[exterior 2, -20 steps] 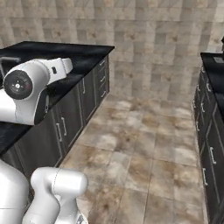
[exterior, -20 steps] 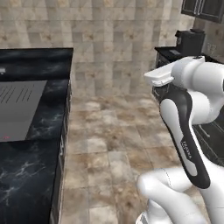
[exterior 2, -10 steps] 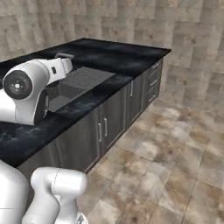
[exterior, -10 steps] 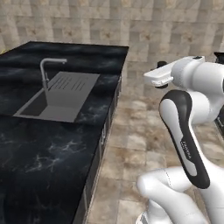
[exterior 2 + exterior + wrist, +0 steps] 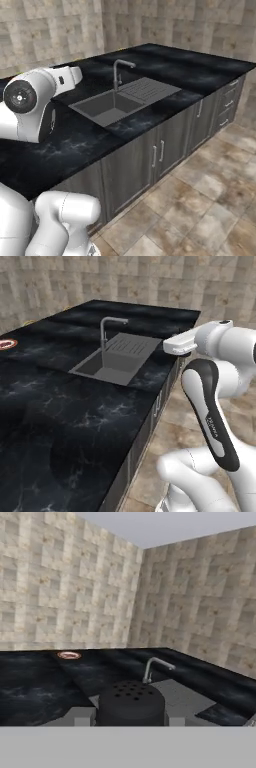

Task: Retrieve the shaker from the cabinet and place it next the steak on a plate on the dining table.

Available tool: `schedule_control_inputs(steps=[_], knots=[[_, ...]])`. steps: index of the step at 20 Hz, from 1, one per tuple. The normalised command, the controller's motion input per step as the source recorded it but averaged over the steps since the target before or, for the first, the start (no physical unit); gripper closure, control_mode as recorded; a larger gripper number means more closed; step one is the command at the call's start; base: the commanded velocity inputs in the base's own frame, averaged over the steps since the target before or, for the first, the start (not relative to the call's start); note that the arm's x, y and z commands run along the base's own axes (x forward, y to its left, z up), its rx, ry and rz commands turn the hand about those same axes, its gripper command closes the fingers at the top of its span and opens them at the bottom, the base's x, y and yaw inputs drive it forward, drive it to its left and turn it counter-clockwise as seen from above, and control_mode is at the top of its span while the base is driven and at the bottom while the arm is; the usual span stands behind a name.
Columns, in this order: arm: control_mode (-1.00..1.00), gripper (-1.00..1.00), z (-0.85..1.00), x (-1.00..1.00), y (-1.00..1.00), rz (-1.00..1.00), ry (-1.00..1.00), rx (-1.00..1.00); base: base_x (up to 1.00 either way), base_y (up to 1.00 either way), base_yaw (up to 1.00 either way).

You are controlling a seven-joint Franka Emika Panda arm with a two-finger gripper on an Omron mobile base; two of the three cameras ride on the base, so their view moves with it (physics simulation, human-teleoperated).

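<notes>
In the hand view the shaker point(image 5: 131, 703), a black cylinder with a perforated cap, stands upright right in front of the camera, and my gripper point(image 5: 130, 718) is shut on it. The dining table point(image 5: 60, 406), a black marble slab with white veins, stretches ahead. Far across it lies the plate point(image 5: 69, 655), white with an orange-red rim, with the small reddish steak point(image 5: 69, 655) on it. The plate point(image 5: 6, 344) also shows at the left edge of the left base view. My hand hangs over the slab's near side, well short of the plate. The cabinet is out of view.
A grey sink point(image 5: 112, 358) with a silver tap point(image 5: 106, 331) is set into the slab between me and the plate. Grey cupboard doors and drawers point(image 5: 160, 155) line the slab's side. Tiled floor point(image 5: 200, 200) lies to the right, stone walls behind.
The whole picture has swung as the base drove: the marble slab and sink now lie close in front. The gripper's hold is unchanged.
</notes>
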Motion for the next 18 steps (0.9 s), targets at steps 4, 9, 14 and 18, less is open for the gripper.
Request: schedule_control_inputs(steps=[4,9,14,18], knots=[[1.0,1.0,0.0,0.0,0.0,0.0,0.0,0.0,-0.27,0.45,0.4],[1.0,1.0,0.0,0.0,0.0,0.0,0.0,0.0,-0.3,0.51,0.39],[1.0,1.0,0.0,0.0,0.0,0.0,0.0,0.0,-0.39,0.62,0.38],[1.0,1.0,0.0,0.0,0.0,0.0,0.0,0.0,-0.45,0.68,0.37]])
